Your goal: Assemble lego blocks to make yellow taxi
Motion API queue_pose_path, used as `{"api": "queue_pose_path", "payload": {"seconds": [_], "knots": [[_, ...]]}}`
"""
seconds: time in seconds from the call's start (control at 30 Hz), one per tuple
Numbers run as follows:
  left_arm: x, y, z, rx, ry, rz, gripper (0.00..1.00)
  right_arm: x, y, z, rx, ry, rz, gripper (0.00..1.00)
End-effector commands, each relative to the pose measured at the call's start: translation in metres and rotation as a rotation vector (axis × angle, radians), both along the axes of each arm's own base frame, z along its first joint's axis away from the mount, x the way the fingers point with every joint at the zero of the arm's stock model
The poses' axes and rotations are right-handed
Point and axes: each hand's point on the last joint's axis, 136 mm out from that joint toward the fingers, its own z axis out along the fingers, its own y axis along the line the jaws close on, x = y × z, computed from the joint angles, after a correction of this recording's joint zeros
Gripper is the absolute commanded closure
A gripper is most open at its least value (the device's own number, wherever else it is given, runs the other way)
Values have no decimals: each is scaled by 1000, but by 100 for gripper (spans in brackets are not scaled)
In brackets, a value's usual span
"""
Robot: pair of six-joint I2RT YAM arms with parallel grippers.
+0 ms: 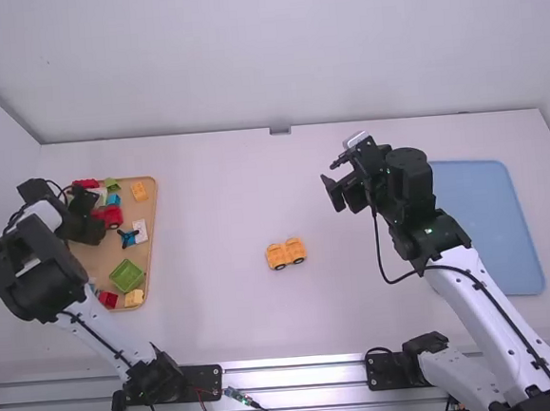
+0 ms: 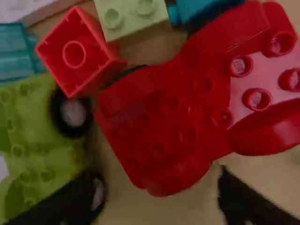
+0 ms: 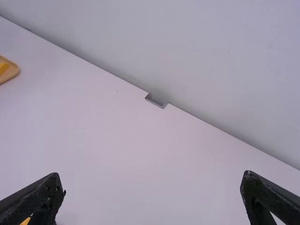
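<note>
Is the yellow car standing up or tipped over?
Standing up: the yellow car sits on the table, dark wheels at the bottom.

Left arm (image 1: 98, 332): angled outward, jaws parted | Right arm (image 1: 480, 296): angled inward, jaws parted

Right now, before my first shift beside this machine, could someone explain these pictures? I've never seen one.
The machine is two robot arms, left and right, with white links and black joints. The high view looks down from above and behind them; each wrist view comes from a camera on that arm. On the white table stands a yellow-orange plastic base with wheels. To its left, a light-brown tray holds toy pieces, including a red plastic wheeled base. A flat blue panel lies at right. The left pincer is over the tray. It and the right pincer are open, holding nothing.
</note>
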Motion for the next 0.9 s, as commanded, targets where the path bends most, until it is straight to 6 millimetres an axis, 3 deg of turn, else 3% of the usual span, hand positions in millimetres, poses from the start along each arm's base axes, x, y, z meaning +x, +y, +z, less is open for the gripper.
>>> {"api": "queue_pose_path", "payload": {"seconds": [0.0,0.03,0.27,0.5,0.53,0.63,0.77,0.87], "knots": [[9,4,7,-46,-35,121,7,2,3,19,16,-38,6,1],[11,4,12,-63,-42,152,1,2,3,18,16,-36,6,1],[8,-1,45,-271,-49,535,1,1,3,16,-3,-32,14,1],[-57,34,64,-143,-2,1328,1,0,3,14,-4,-24,15,1],[-59,35,64,-140,-8,1367,1,0,3,14,-5,-23,15,1],[-82,39,67,-171,-65,1738,1,-1,2,11,-8,-12,16,1],[-94,32,60,-276,-53,1929,1,-1,2,11,-9,-11,14,1],[-102,35,55,-323,-44,1971,1,-1,3,13,1,-15,12,1]]}}
